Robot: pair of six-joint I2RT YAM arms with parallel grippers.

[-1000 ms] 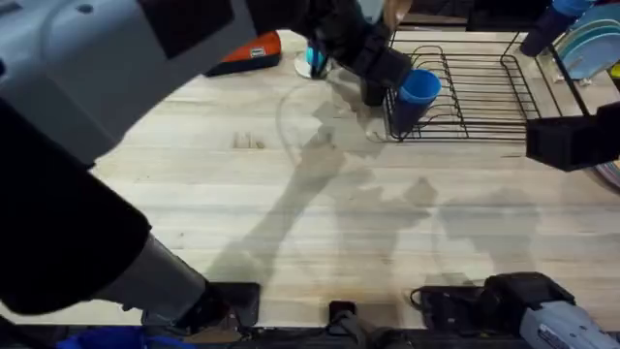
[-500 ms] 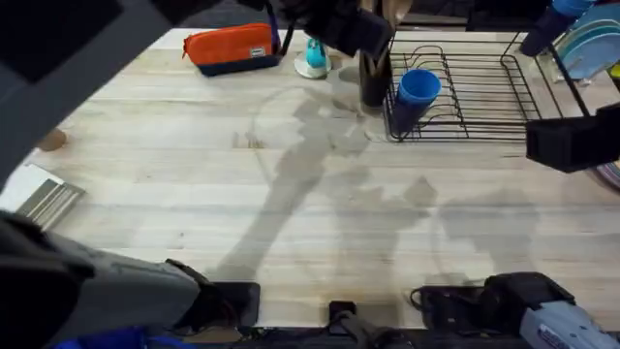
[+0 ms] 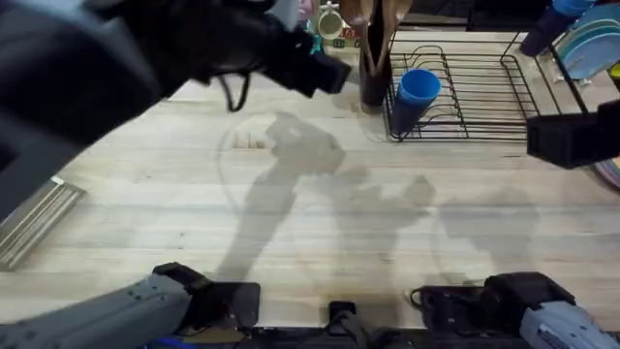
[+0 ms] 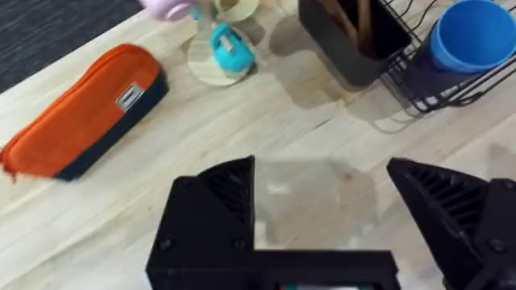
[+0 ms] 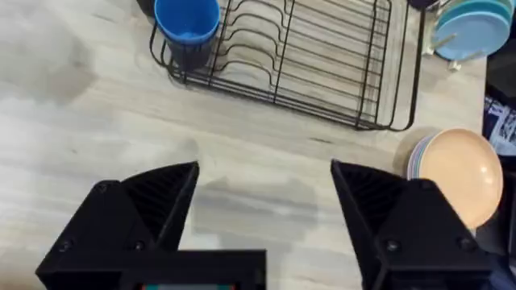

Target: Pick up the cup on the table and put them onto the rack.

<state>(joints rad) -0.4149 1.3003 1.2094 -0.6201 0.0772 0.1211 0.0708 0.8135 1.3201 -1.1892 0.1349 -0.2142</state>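
- Rack (image 3: 465, 92): a black wire dish rack with upright dividers stands on the wooden table (image 3: 320, 233); it serves as the landmark for everything below.
- The bright blue cup (image 3: 417, 94) stands upright, mouth up, inside the rack at its left end corner, touching the wires; it shows in the left wrist view (image 4: 472, 36) and in the right wrist view (image 5: 186, 20) as well.
- A dark navy cup (image 3: 547, 27) sits past the rack's far right corner, beside a stack of light blue plates (image 3: 591, 44); whether it touches the rack cannot be told.
- A dark holder (image 3: 373, 78) with wooden utensils stands just beside the rack's left end, next to the blue cup.
- The left gripper (image 4: 322, 217) is released: its two black fingers stand wide apart with bare table between them, grasping nothing. It hangs over the table to the left of the rack, apart from it.
- The left arm (image 3: 145, 58) looms large and dark to the left of the rack in the overhead view.
- An orange pouch (image 4: 81, 113) lies on the table farther left of the rack, beyond the holder, and a small teal object (image 4: 227, 52) on a round coaster sits between pouch and holder.
- The right gripper (image 5: 266, 213) is likewise released, fingers spread over bare table on the near side of the rack, holding nothing.
- A peach plate (image 5: 455, 173) on a stack lies off the rack's right end.
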